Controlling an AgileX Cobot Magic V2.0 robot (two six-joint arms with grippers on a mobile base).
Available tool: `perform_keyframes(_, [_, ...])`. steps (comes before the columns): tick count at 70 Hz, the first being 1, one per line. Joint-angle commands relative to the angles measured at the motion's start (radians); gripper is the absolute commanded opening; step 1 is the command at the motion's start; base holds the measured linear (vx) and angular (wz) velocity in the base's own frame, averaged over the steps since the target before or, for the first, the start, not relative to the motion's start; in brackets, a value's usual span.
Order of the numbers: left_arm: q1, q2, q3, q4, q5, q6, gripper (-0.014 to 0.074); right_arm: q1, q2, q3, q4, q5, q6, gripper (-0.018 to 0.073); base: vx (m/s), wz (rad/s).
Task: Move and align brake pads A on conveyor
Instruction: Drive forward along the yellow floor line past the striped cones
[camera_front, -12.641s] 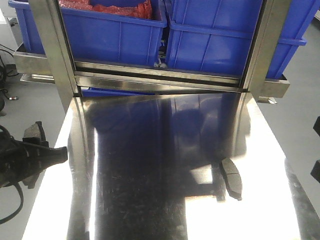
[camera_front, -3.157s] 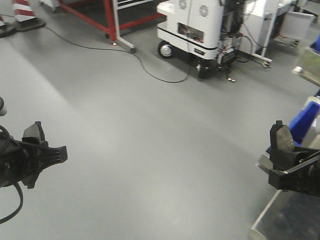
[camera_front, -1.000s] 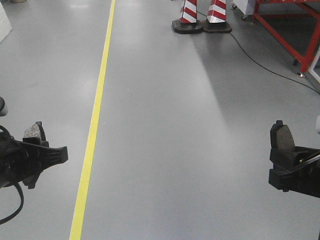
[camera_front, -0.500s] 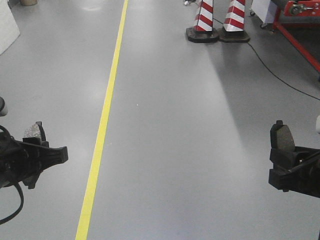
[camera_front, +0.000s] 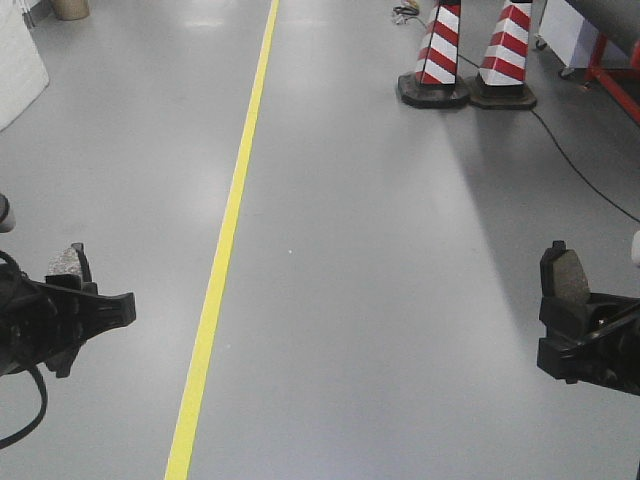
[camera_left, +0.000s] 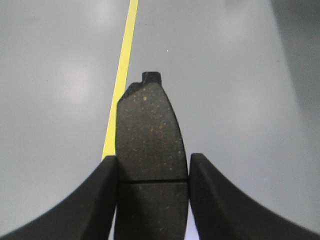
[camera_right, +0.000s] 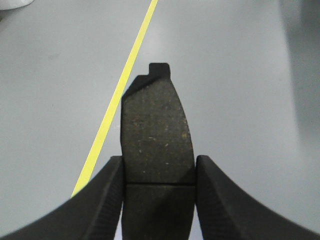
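The left gripper (camera_left: 152, 172) is clamped on a brake pad (camera_left: 149, 140), which sits between its two black fingers (camera_left: 100, 200) with the speckled grey face up and the tabbed end sticking out past the tips. The right gripper (camera_right: 159, 177) grips a second brake pad (camera_right: 157, 135) the same way, its cross groove level with the fingertips. Both pads hang in the air over a grey floor (camera_front: 380, 250) marked with a yellow line (camera_front: 225, 250), with two striped cones (camera_front: 470, 60) far ahead.
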Motion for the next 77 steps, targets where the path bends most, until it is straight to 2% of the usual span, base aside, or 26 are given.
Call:
perform_keyframes(1, [-0.006,-0.014,-0.026,0.051,-0.025,-0.006,0.0216,-0.004,-0.008,-0.031,-0.017,-0.090,-0.003,0.0036,0.56,0.05])
perform_keyframes(77, [-0.006,-0.014,-0.026,0.051,-0.025,-0.006,0.0216,-0.004,-0.008,-0.031,-0.017,-0.090,-0.003,0.0036,0.59,0.03])
